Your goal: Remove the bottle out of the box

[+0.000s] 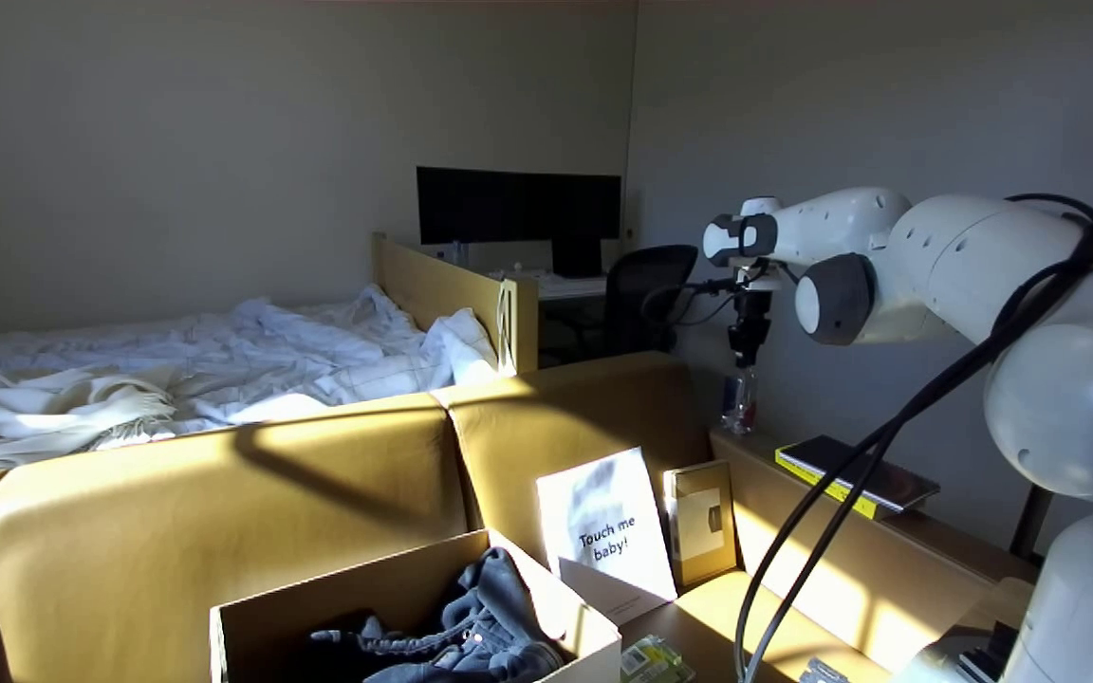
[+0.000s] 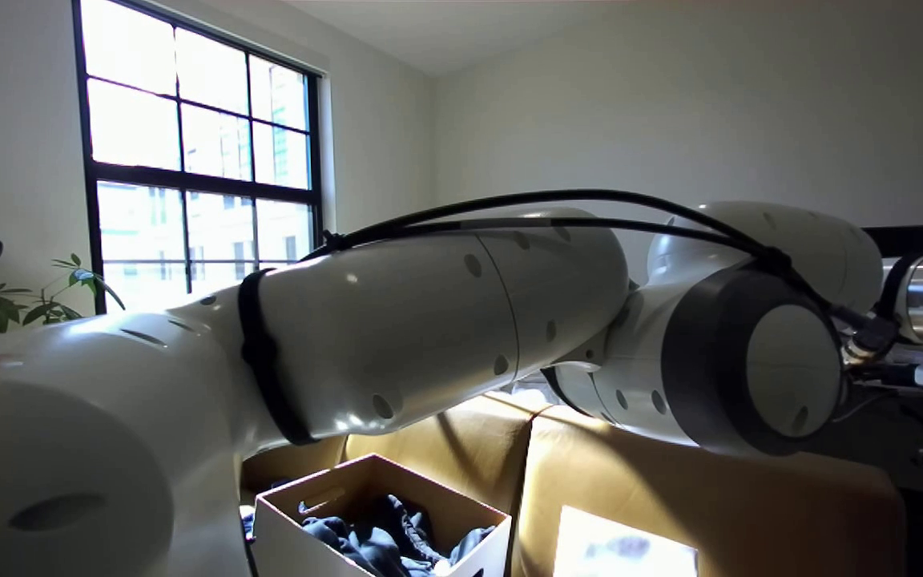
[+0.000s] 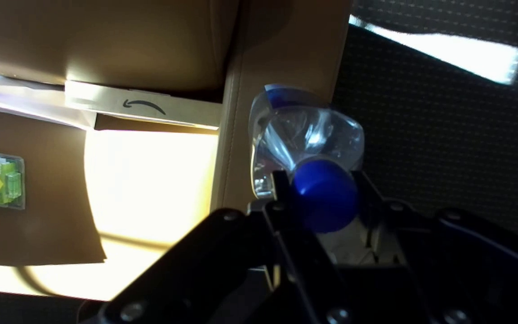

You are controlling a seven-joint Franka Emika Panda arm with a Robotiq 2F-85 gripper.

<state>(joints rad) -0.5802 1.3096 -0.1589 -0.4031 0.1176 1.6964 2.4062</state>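
The gripper (image 1: pixel 745 357) clasps the bottle (image 3: pixel 305 139) by its top; let go at the right armrest (image 3: pixel 281 45), it could topple if its base, contact unclear, isn't seated.

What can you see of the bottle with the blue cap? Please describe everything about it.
The bottle looks like clear, glossy plastic, with a round blue cap. In an exterior view, blue and red patches show on its body, perhaps a label; no text is readable. It is roughly upright, cap uppermost, with the fingers closed on it from both sides at the cap end. Its base is over or on the brown sofa armrest; I cannot tell which.
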